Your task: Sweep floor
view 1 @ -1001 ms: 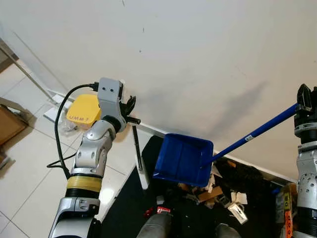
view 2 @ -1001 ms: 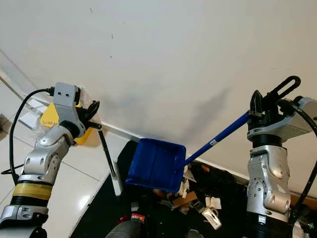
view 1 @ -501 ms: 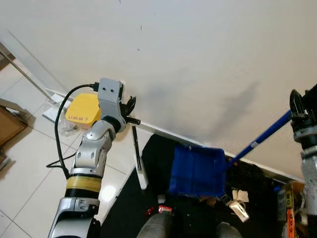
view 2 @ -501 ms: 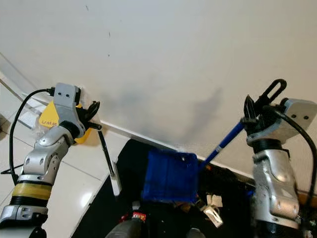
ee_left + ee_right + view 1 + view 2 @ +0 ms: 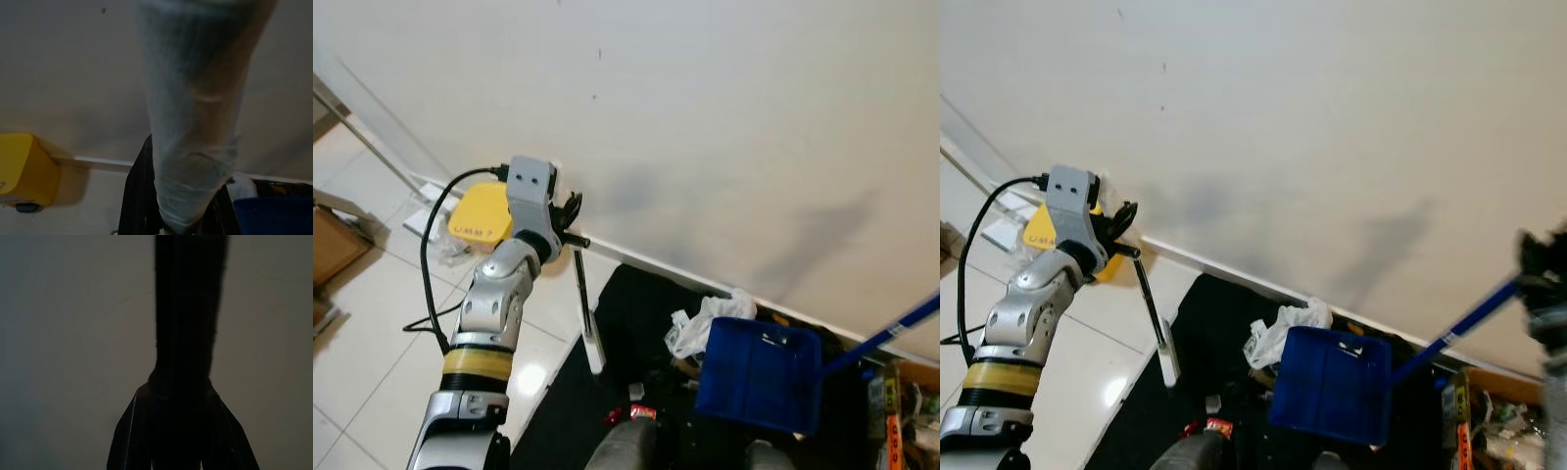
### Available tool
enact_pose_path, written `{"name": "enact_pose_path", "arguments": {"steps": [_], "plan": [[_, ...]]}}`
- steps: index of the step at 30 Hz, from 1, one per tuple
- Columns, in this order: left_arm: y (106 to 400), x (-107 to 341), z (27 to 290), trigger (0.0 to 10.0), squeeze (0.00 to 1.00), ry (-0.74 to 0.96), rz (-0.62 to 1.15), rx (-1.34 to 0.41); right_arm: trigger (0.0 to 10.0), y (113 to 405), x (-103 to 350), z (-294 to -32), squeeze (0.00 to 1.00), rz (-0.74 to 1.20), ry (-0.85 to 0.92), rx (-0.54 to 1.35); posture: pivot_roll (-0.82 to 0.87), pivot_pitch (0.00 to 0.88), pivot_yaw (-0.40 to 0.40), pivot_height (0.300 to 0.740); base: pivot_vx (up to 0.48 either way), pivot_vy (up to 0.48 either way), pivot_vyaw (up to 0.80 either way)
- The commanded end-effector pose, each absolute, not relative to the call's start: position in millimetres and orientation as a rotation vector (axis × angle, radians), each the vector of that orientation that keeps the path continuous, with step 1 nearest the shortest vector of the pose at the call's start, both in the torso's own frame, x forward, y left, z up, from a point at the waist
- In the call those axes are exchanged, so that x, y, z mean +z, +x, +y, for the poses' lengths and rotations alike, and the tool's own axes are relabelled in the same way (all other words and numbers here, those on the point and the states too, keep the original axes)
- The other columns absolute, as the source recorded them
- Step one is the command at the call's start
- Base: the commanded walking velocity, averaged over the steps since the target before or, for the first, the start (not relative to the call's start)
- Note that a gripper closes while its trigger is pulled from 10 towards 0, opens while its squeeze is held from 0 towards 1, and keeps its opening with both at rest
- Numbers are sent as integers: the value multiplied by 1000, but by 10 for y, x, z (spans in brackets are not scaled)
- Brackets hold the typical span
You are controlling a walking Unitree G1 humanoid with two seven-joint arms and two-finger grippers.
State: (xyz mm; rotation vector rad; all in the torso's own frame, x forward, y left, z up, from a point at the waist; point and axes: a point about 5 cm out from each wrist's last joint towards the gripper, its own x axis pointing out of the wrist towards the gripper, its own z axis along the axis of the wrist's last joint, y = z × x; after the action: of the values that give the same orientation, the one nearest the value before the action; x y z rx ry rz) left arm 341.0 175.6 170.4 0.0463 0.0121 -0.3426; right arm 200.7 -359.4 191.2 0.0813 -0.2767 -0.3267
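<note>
My left gripper (image 5: 573, 223) is raised by the wall and shut on the thin black broom handle (image 5: 582, 294), which slants down to a white head (image 5: 596, 354) on the floor. In the left wrist view that handle (image 5: 195, 122) is a pale blur close up. The blue dustpan (image 5: 759, 377) hangs low over the black mat, right of centre. Its blue handle (image 5: 1449, 338) rises to my right gripper (image 5: 1542, 279), blurred at the right edge and shut on it. In the dark right wrist view the handle (image 5: 188, 308) runs out between the fingers.
A crumpled white bag (image 5: 703, 323) lies on the black mat (image 5: 626, 313) by the skirting, with scraps of litter (image 5: 628, 413) nearer me. A yellow box (image 5: 478, 215) sits against the wall to the left. A brown carton (image 5: 335, 240) stands at far left on pale tiles.
The dustpan has swung right and down toward the floor, uncovering the white bag. My right arm moved right with it. The left arm and broom stayed put.
</note>
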Motion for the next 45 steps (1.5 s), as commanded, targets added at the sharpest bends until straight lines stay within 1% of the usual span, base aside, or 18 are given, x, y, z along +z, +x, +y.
{"name": "enact_pose_path", "arguments": {"steps": [1,3,5,7,9,12,16,20,21,22,25,29,31,35,37,43,44,45], "plan": [[3395,1687,1831,10000,0,78,28,-333,10000,1939,1986,-3602,0,-331,139,-299,54,196,173,740,0,0,0],[3397,1686,1827,10000,0,79,30,-335,10000,1904,1997,-3598,0,-343,163,-282,54,196,173,740,0,0,0],[3402,1682,1817,10000,0,81,34,-344,10000,1800,2018,-3600,0,-379,253,-220,53,203,185,740,0,0,0],[3404,1680,1812,10000,0,82,36,-348,10000,1769,2003,-3601,0,-365,259,-197,53,203,185,740,0,0,0],[3404,1684,1814,10000,0,84,38,-352,10000,1728,1942,-3556,0,-269,190,-121,53,211,188,740,0,0,0],[3399,1677,1822,10000,0,88,42,-354,10000,1683,1934,-3518,0,-213,152,-49,52,215,189,740,0,0,0],[3385,1651,1833,10000,0,92,52,-356,10000,1531,1966,-3594,0,-110,77,37,48,224,190,740,0,0,0],[3383,1648,1835,10000,0,93,53,-357,10000,1507,1980,-3609,0,-97,66,43,46,228,190,740,0,0,0],[3386,1638,1828,10000,0,94,58,-359,10000,1428,2079,-3771,0,-80,2,6,39,230,192,740,0,0,0],[3390,1634,1823,10000,0,94,60,-361,10000,1402,2131,-3836,0,-81,-21,-13,39,230,192,740,0,0,0],[3395,1629,1809,10000,0,94,62,-365,10000,1380,2199,-3909,0,-69,-77,-40,33,231,195,740,0,0,0],[3402,1629,1797,10000,0,93,62,-372,10000,1401,2164,-3983,0,23,-205,-94,34,229,197,740,0,0,0],[3402,1629,1797,10000,0,93,62,-372,10000,1401,2164,-3983,0,23,-205,-94,34,229,197,740,0,0,0],[3410,1632,1796,10000,0,94,62,-374,10000,1525,2243,-4107,0,21,-388,-250,32,224,194,740,0,0,0],[3411,1631,1793,10000,0,94,62,-374,10000,1553,2244,-4109,0,28,-431,-266,32,224,194,740,0,0,0],[3406,1615,1783,10000,0,90,64,-375,10000,1702,2151,-4023,0,-8,-427,-286,34,225,189,740,0,0,0],[3406,1591,1793,10000,0,73,63,-375,10000,1862,2020,-3863,0,-44,-415,-297,37,224,187,740,0,0,0],[3407,1583,1798,10000,0,61,62,-375,10000,1930,1968,-3785,0,-61,-405,-296,37,224,187,740,0,0,0]]}}
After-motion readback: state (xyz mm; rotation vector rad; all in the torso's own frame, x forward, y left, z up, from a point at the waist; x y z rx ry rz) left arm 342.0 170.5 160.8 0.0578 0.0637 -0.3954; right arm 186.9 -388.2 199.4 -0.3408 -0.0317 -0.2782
